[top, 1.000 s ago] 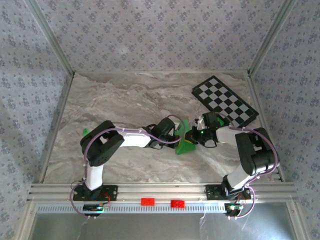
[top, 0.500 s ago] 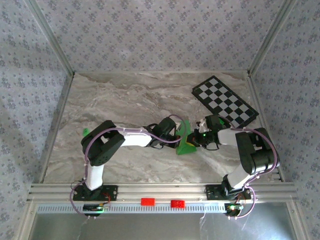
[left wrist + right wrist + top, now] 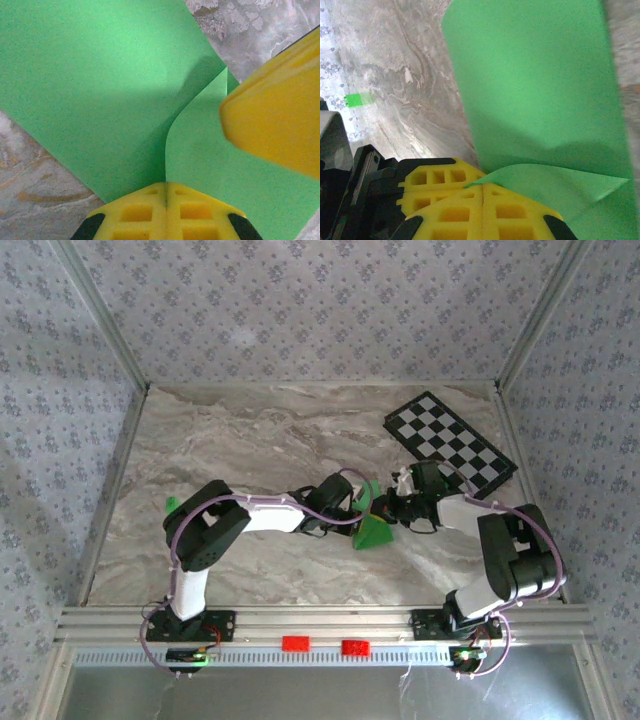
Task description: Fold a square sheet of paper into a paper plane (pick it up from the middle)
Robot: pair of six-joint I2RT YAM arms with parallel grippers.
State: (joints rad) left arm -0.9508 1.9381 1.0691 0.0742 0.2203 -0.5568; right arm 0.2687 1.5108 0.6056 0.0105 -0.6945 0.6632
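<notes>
The square sheet of paper [image 3: 372,527], bright green, stands bent up off the marble table between my two grippers. My left gripper [image 3: 357,512] comes in from the left and is shut on the sheet. In the left wrist view its yellow fingertips [image 3: 166,189] pinch a raised fold of the paper [image 3: 100,85], and a yellow finger [image 3: 275,125] of the right gripper is close by. My right gripper [image 3: 384,510] comes in from the right. In the right wrist view it [image 3: 484,189] is shut and empty, just over a curled edge of the sheet [image 3: 535,90].
A black-and-white checkered board [image 3: 450,440] lies at the back right. A tiny green block [image 3: 171,504] sits near the left arm's elbow and appears again as the green block [image 3: 356,100] in the right wrist view. Aluminium rails edge the table on all sides.
The right arm has shifted slightly, its gripper lifting a little. The paper stays pinched by the left gripper only, bent about the same.
</notes>
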